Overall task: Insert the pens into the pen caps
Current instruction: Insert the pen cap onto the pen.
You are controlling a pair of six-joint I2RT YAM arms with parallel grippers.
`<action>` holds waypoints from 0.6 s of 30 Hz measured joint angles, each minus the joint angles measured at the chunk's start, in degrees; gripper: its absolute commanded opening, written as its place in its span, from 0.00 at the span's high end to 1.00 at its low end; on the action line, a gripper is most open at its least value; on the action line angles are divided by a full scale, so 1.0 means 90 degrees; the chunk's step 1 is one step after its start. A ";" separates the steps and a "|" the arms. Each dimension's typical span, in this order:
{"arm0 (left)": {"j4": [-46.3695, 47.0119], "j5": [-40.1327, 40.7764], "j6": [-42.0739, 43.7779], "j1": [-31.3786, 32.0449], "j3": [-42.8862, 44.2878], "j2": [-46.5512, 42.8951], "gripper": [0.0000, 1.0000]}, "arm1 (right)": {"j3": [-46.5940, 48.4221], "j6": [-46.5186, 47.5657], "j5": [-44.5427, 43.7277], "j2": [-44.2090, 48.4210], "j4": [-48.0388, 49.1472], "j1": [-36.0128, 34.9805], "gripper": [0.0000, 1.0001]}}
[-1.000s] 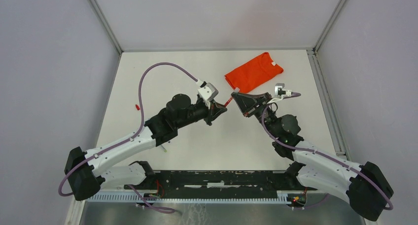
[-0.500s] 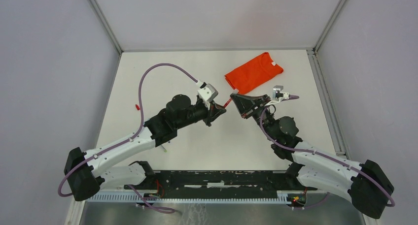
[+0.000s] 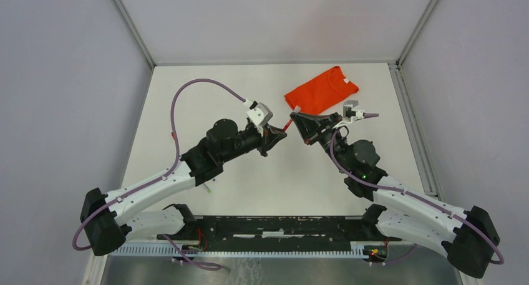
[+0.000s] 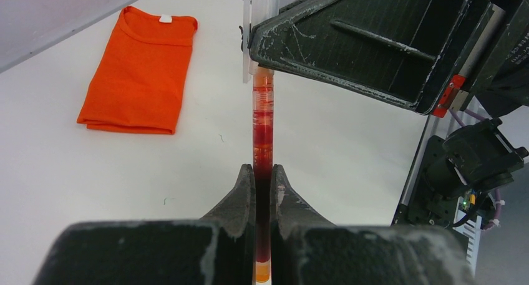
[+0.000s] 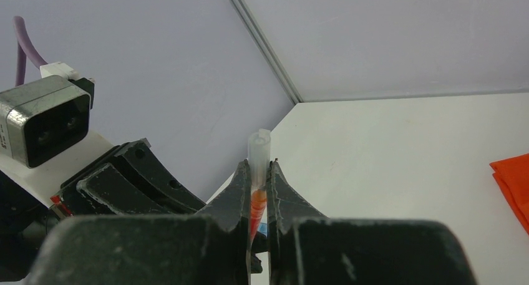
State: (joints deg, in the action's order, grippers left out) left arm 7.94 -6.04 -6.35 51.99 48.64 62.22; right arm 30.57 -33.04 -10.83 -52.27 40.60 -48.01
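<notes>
One red pen hangs in the air between my two grippers. Its white end (image 5: pixel 259 149) is pinched in my right gripper (image 5: pixel 256 169), which is shut on it. Its red barrel sits between the jaws of my left gripper (image 4: pixel 262 173), also shut. In the top view the left gripper (image 3: pixel 278 134) and right gripper (image 3: pixel 297 118) meet tip to tip, with a short red stretch (image 3: pixel 287 126) showing between them. A small red piece (image 3: pixel 172 135) lies on the table to the left.
A folded orange shirt (image 3: pixel 321 90) lies at the back right, just behind the grippers, and shows as the same shirt (image 4: pixel 140 73) in the left wrist view. A slim white object (image 3: pixel 209 186) pokes out under the left arm. Grey walls close in the white table (image 3: pixel 249 85).
Both grippers have risen slightly, still joined on the pen. The right gripper has turned a little, and about as much red shows between the tips.
</notes>
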 measured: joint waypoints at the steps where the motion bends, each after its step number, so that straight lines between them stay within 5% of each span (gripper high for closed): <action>1: 0.0010 0.0000 0.0000 -0.0002 0.0000 -0.0005 0.98 | 0.0024 0.0012 0.0002 0.0000 -0.0032 0.0000 1.00; 18: 0.0359 -0.0044 0.0000 -0.0005 0.0017 -0.0005 0.98 | 0.0308 0.0015 0.0253 0.0141 -0.0357 0.0189 1.00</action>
State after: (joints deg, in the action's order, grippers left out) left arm 11.18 -6.44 -6.35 51.94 48.80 62.17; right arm 33.34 -32.91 -8.56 -51.00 37.39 -46.30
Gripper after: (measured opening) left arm 0.070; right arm 0.091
